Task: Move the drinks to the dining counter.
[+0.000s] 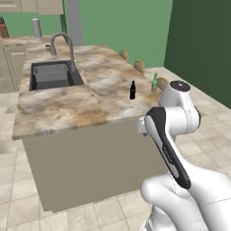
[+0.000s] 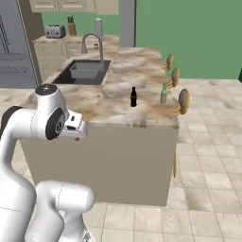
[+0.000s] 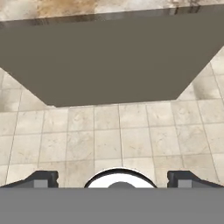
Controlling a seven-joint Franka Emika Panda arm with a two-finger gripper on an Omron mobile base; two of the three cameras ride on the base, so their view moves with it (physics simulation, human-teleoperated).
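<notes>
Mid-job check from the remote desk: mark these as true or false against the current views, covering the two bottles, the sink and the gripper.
1. The black bottle stands upright on the marbled counter. True.
2. The green bottle lies on its side on the floor. False: it stands upright on the counter, near the edge by the stools.
3. The gripper is open and holds nothing. True.
4. The two bottles touch each other. False: clear counter separates them.
5. The sink is set into the same counter. True.
</notes>
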